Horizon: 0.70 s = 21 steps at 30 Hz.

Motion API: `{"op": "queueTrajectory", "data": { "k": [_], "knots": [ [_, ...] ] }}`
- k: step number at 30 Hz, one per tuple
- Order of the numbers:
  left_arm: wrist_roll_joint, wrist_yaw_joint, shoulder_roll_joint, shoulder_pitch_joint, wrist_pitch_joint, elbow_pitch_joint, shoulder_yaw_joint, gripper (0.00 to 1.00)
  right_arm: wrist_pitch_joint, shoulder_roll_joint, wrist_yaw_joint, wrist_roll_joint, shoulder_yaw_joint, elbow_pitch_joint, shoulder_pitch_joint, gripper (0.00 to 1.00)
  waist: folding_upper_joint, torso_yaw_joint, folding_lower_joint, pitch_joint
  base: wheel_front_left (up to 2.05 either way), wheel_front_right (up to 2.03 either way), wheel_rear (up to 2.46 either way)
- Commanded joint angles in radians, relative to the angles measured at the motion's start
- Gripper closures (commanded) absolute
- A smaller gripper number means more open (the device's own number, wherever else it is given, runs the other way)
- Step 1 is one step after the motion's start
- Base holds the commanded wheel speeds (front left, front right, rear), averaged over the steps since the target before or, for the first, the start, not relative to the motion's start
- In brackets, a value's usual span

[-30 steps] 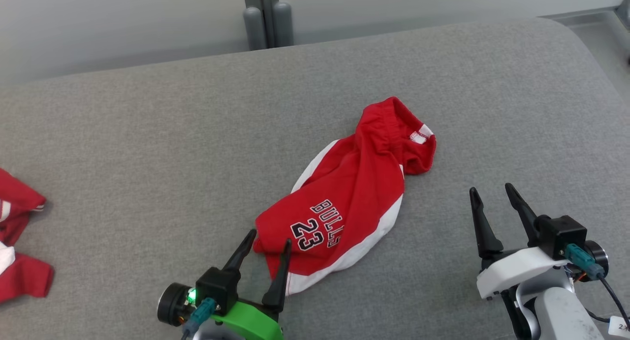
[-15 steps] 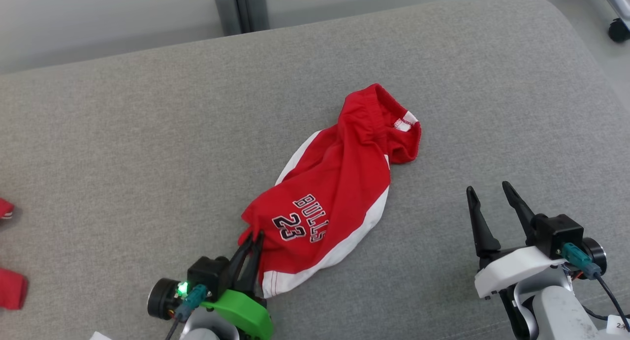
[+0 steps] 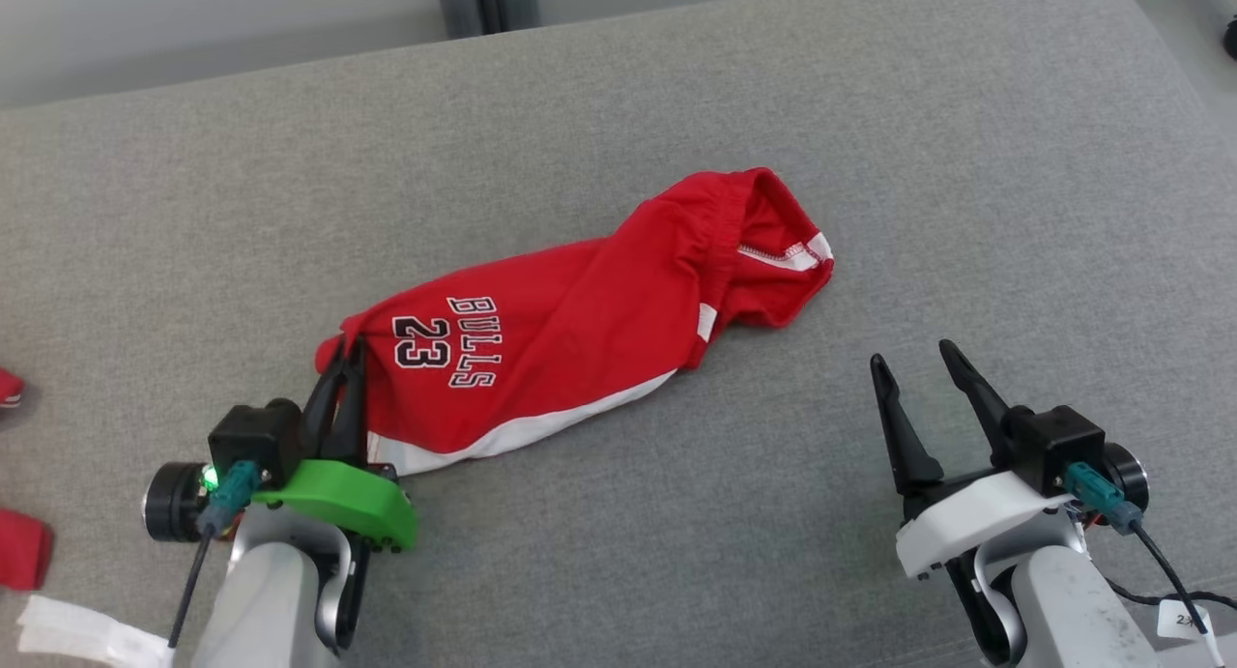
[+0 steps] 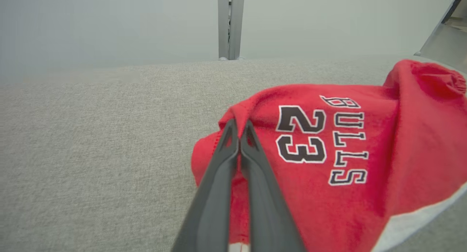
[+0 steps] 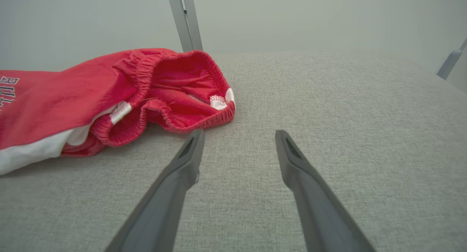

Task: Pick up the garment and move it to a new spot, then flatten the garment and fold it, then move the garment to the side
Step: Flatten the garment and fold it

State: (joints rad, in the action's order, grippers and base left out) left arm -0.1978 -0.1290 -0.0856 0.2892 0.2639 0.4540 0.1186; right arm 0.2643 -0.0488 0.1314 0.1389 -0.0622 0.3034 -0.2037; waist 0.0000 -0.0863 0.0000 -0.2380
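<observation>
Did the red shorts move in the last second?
Yes. The left gripper, shut on the hem, has dragged that end of the red shorts leftward: from below the grey post to left of it. The waistband end barely shifted.

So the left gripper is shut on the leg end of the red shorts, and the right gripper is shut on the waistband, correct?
Not quite. The left gripper is shut on the leg end of the red shorts, but the right gripper is open and holds nothing. Its fingers are spread just short of the waistband, not around it. The right wrist view shows this.
</observation>
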Motion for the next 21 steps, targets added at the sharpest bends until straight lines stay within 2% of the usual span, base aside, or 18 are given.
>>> {"op": "queueTrajectory", "data": {
  "k": [1, 4, 5, 6, 7, 15, 21],
  "knots": [
    [0.012, -0.003, -0.016, 0.032, 0.001, 0.021, -0.011, 1.00, 0.000, -0.004, -0.001, 0.000, -0.008, 0.000, -0.014, 0.00, 0.0000, 0.001, 0.0000, -0.011, 0.00, 0.00, 0.00],
    [0.026, -0.003, -0.022, 0.077, 0.001, 0.081, -0.048, 1.00, 0.000, -0.004, -0.001, 0.006, -0.045, -0.005, -0.021, 0.00, 0.0000, 0.002, 0.0000, -0.024, 0.00, 0.00, 0.00],
    [0.028, -0.003, -0.020, 0.088, 0.001, 0.093, -0.055, 0.90, 0.000, -0.004, -0.001, 0.009, -0.058, -0.004, -0.024, 0.00, 0.0000, 0.003, 0.0000, -0.027, 0.00, 0.00, 0.00],
    [0.034, -0.002, -0.018, 0.102, 0.001, 0.103, -0.069, 0.27, 0.000, -0.004, -0.001, 0.012, -0.076, -0.002, -0.030, 0.00, 0.0000, 0.005, 0.0000, -0.031, 0.00, 0.00, 0.00],
    [0.038, -0.002, -0.015, 0.108, 0.001, 0.109, -0.077, 0.00, 0.000, -0.004, -0.001, 0.014, -0.089, 0.000, -0.036, 0.00, 0.0000, 0.006, 0.0000, -0.033, 0.00, 0.00, 0.00],
    [0.059, -0.002, 0.019, 0.050, 0.001, 0.031, -0.121, 0.00, 0.000, -0.004, -0.001, 0.056, -0.178, 0.016, -0.068, 0.00, 0.0000, 0.055, 0.0000, -0.029, 0.00, 0.00, 0.00],
    [0.041, -0.002, 0.031, -0.028, 0.001, -0.036, -0.082, 0.00, 0.000, -0.004, -0.001, 0.063, -0.203, 0.048, -0.101, 0.00, 0.0000, 0.122, 0.0000, -0.024, 0.00, 0.00, 0.00]
  ]
}}
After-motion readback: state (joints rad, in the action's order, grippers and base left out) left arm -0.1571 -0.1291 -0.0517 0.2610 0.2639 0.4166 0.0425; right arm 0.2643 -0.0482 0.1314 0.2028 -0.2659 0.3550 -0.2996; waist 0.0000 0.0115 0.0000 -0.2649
